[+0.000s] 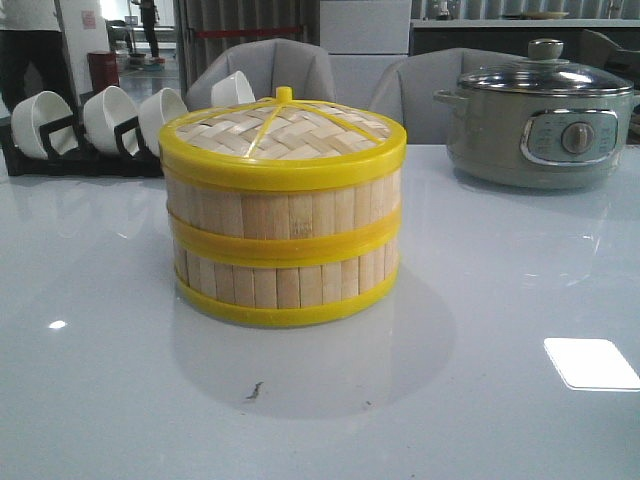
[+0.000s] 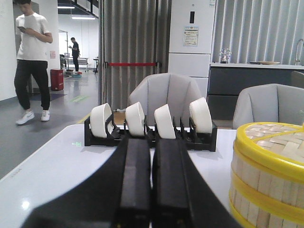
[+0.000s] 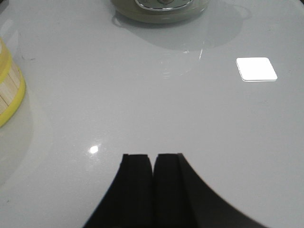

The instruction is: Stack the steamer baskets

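Glossy white table (image 1: 120, 400), two steamer baskets (image 1: 283, 245) stacked under lid (image 1: 283, 135), left gripper (image 2: 152, 156) and right gripper (image 3: 153, 164) clenched empty

steamer baskets (image 1: 285, 255): pale bamboo slats, glossy yellow plastic rims | lid (image 1: 283, 133): woven bamboo | table (image 1: 110, 330): glossy, smooth | electric pot (image 1: 540, 128): matt grey-green, glass lid

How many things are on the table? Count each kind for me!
Steamer baskets: 2, stacked
Lid: 1
White bowls: 4
Bowl rack: 1
Pot: 1
Total: 9
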Controlling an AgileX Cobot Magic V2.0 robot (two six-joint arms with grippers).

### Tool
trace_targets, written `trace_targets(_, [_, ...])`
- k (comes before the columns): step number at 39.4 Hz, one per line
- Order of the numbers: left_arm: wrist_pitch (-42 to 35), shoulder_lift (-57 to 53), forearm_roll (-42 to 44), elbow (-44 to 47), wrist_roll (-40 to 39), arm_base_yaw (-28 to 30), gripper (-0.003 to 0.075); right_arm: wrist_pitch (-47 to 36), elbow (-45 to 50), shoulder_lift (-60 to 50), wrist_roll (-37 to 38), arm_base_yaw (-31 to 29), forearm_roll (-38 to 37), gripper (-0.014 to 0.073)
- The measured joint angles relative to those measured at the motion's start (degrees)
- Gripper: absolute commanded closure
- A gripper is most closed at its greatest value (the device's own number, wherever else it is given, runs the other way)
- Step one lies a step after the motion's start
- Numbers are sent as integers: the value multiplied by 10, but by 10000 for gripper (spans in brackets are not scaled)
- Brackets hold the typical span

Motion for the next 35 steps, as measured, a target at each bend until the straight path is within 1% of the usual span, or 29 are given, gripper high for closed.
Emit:
trace_targets(13, [46, 0, 5, 0, 1, 0, 633, 0, 0, 0, 0, 0, 0, 543])
trace_targets(35, [67, 0, 22, 0, 3, 0, 633, 0, 0, 0, 0, 0, 0, 543])
